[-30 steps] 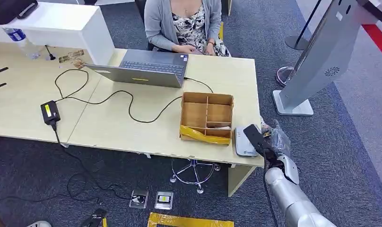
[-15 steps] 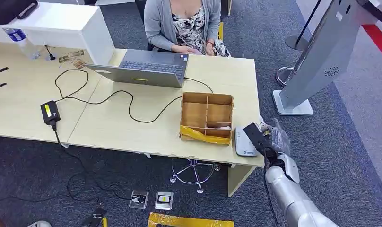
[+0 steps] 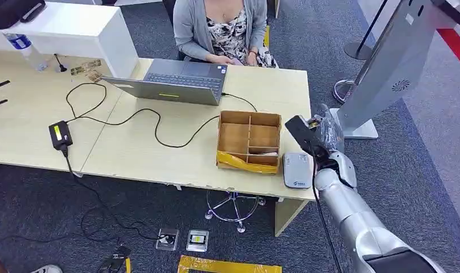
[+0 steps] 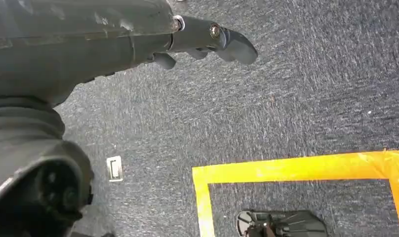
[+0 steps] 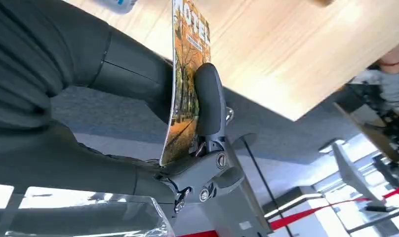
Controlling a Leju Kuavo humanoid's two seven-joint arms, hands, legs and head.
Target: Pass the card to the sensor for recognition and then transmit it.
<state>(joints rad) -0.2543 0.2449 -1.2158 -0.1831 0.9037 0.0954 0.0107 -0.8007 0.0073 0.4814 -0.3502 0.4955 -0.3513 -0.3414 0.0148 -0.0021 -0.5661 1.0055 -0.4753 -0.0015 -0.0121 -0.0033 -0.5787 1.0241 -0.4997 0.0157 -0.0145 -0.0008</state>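
Observation:
My right hand (image 3: 325, 135) is lifted over the right end of the table (image 3: 131, 148) and grips the card (image 3: 299, 132), which looks yellowish from above. Close up, the card (image 5: 186, 74) shows an autumn picture with "HOTEL" lettering and is pinched on edge between my thumb (image 5: 210, 101) and the fingers behind it. The sensor (image 3: 296, 170), a flat grey-white reader, lies on the table's near right corner, below and nearer than the card. My left hand (image 4: 197, 42) hangs over the carpet with nothing in it, fingers loosely apart.
A cardboard divider box (image 3: 249, 139) stands just left of the sensor. Further back are a laptop (image 3: 176, 81), a black cable and power brick (image 3: 60, 135), and a seated person (image 3: 222, 28). A slanted grey kiosk (image 3: 381, 74) stands on the floor to the right.
My right hand has risen and moved away from the table's near edge with the card. It no longer covers the sensor, which now lies in full sight.

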